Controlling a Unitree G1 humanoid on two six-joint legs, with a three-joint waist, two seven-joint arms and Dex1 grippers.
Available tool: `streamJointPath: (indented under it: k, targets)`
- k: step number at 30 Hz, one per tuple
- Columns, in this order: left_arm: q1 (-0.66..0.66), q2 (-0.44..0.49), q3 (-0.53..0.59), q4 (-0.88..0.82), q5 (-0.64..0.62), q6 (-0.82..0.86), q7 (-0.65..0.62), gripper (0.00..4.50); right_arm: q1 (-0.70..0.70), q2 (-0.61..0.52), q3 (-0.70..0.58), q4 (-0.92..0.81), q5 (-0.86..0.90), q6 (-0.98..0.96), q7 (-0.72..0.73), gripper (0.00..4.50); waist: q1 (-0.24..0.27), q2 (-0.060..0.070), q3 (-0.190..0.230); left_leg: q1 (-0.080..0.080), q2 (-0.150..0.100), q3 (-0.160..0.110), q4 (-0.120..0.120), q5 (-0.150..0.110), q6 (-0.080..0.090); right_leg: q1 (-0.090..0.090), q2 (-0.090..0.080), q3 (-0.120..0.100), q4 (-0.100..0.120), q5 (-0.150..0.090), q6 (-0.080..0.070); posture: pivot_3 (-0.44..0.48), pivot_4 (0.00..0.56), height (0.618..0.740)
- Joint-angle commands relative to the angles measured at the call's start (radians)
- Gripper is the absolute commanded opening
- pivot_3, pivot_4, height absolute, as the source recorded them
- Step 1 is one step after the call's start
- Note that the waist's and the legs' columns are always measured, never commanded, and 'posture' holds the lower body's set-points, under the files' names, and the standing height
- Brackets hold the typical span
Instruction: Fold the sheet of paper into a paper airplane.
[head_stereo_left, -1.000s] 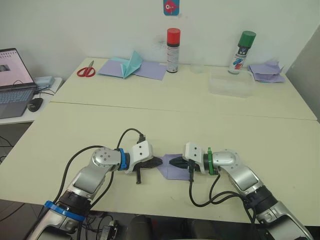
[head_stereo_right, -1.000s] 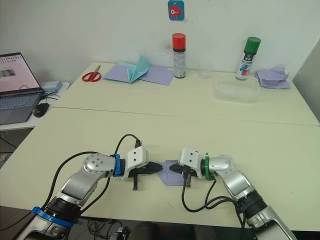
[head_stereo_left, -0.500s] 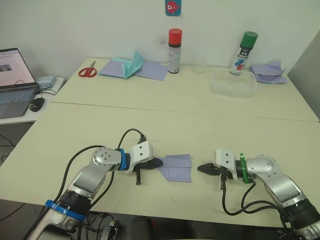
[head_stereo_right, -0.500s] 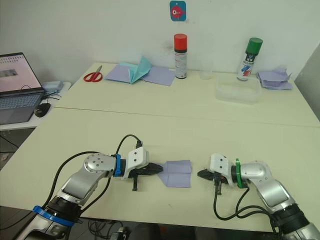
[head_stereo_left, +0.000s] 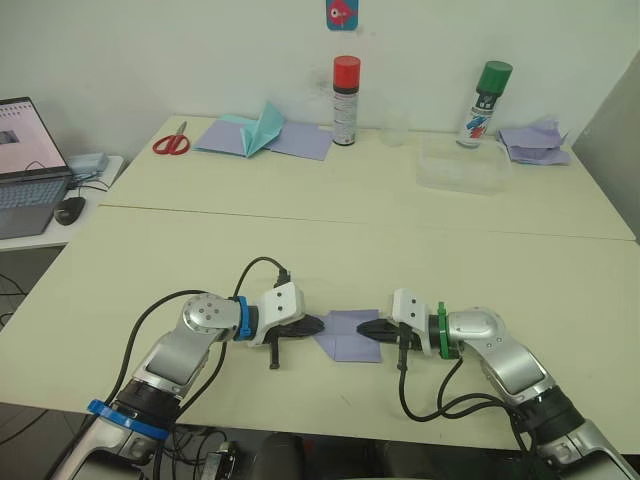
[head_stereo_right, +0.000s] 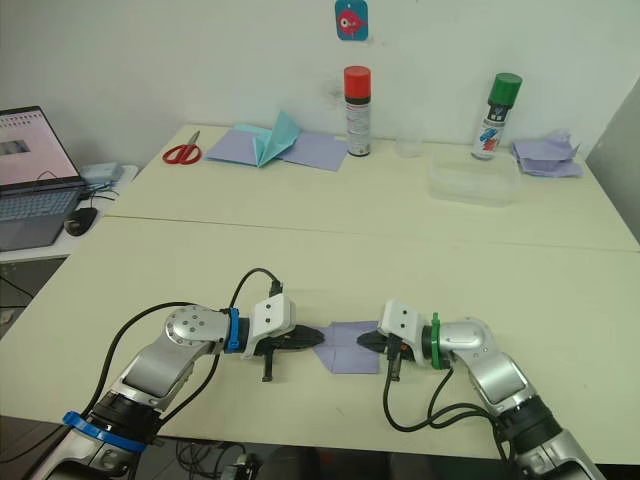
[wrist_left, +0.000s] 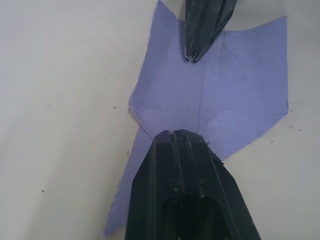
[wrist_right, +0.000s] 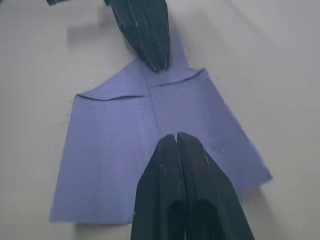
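Your one paper lies flat on the surface, point toward the left hand; both hands, right too, press it closed, empty.

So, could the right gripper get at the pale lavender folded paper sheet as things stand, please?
Probably yes: the right gripper, fingers shut, already sits at the pale lavender folded paper sheet with nothing between; the left gripper presses the opposite side.

The two eye views look from the robot's head, forward and down over the table, from a little way off. Each wrist view sits very close, looking along its own fingers. Both wrist views share the paper and both grippers.
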Motion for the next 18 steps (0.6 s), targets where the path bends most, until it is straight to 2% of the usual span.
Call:
streamJointPath:
  k: [1, 5, 10, 18]
  targets:
    - [0.012, -0.008, 0.012, -0.033, -0.041, 0.092, -0.002, 0.00, -0.002, -0.007, 0.029, 0.027, -0.046, -0.006, -0.004, 0.02, 0.000, 0.000, 0.000, 0.000, 0.000, 0.000, 0.000, 0.000, 0.000, 0.000, 0.000, 0.000, 0.000, 0.000, 0.000, 0.000, 0.150, 0.740]
    - [-0.022, -0.050, 0.012, -0.101, -0.073, 0.145, 0.013, 0.00, -0.002, -0.008, 0.034, 0.038, -0.051, -0.011, 0.007, 0.02, 0.000, -0.001, 0.001, 0.000, 0.000, 0.000, 0.000, 0.000, 0.000, 0.000, 0.000, 0.000, 0.000, 0.000, 0.000, 0.000, 0.150, 0.740]
    - [-0.043, -0.087, -0.027, -0.070, -0.034, 0.143, 0.029, 0.00, -0.001, -0.014, 0.031, 0.044, -0.051, -0.015, 0.013, 0.02, -0.002, -0.004, 0.003, -0.001, 0.000, 0.000, 0.000, 0.000, 0.000, -0.001, 0.001, 0.000, 0.000, 0.000, 0.000, 0.000, 0.150, 0.740]
    - [0.007, 0.008, -0.067, -0.002, 0.062, 0.084, 0.016, 0.00, 0.006, -0.027, 0.019, 0.041, -0.052, -0.012, 0.009, 0.02, -0.002, -0.004, 0.003, -0.001, 0.000, 0.000, 0.000, 0.000, 0.000, -0.001, 0.001, 0.000, 0.000, 0.000, 0.000, 0.000, 0.150, 0.740]
